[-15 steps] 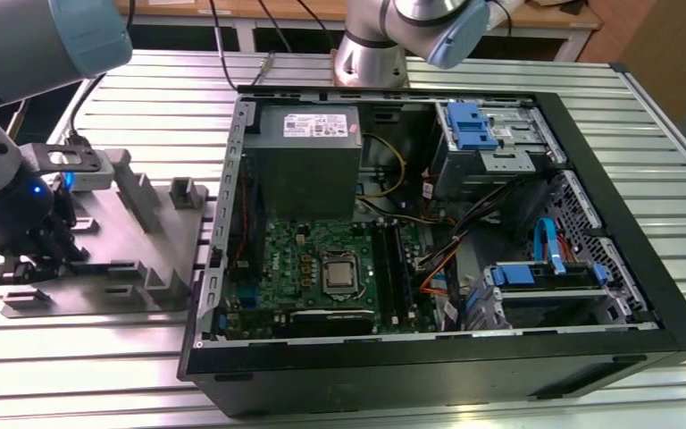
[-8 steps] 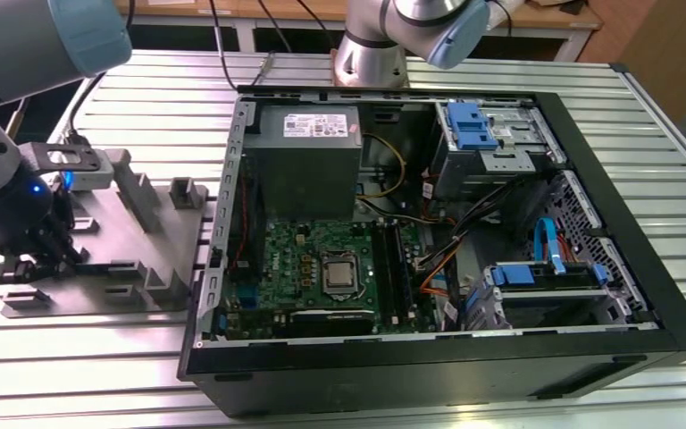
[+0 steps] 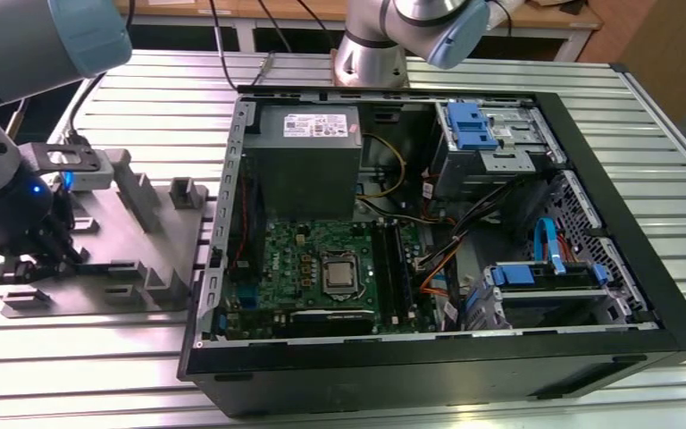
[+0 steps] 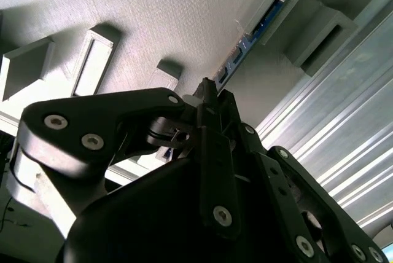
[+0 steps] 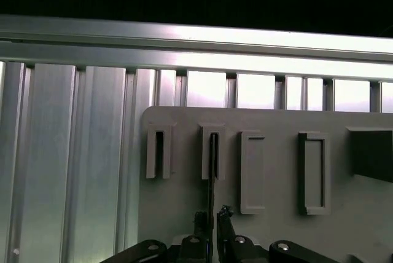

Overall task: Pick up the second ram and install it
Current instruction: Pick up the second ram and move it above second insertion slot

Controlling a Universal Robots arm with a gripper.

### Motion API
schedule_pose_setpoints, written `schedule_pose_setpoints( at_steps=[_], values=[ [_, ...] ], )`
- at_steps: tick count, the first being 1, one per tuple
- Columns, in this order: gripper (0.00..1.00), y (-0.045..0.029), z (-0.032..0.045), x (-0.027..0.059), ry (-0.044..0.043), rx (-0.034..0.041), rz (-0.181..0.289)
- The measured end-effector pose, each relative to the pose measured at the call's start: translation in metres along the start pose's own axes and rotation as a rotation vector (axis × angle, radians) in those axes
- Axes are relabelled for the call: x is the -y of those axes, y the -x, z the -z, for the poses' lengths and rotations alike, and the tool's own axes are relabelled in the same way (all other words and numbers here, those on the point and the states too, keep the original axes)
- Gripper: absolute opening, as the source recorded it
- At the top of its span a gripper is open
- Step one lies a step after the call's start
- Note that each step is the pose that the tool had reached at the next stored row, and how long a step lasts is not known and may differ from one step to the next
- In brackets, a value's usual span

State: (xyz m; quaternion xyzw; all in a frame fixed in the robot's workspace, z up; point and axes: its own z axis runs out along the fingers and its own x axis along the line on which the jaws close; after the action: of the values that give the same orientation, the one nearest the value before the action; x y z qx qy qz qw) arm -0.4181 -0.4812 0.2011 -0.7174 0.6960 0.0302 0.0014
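a ribbed aluminium counter [image 3: 463, 76] carries an open black computer case [image 3: 439, 362] lying on its side, a grey fixture plate [image 3: 103, 246] just beside it on the exterior view's left, and an arm's base [image 3: 371, 64] at the far edge.

Computer case [image 3: 439, 357]: one
Fixture plate [image 3: 99, 281]: one, just beside the case
Ram stick [image 5: 212, 171]: one
Blue drive caddies [image 3: 468, 125]: two, inside the case
Robot arms [image 3: 33, 36]: two
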Motion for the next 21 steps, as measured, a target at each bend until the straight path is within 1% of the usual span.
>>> schedule_pose_setpoints(
  at_steps=[8, 9, 10, 12, 21],
  values=[
    [0.2, 0.0, -0.0002, 0.0, -0.0002, 0.0001, 0.0],
    [0.19, 0.0, -0.0002, 0.0, -0.0002, 0.0002, 0.0],
    [0.13, 0.0, -0.0002, 0.0, -0.0002, 0.0001, 0.0],
    [0.11, 0.0, -0.0003, 0.0, -0.0002, 0.0001, 0.0],
    [0.11, 0.0, -0.0003, 0.0001, -0.0003, 0.0002, 0.0]
  ],
)
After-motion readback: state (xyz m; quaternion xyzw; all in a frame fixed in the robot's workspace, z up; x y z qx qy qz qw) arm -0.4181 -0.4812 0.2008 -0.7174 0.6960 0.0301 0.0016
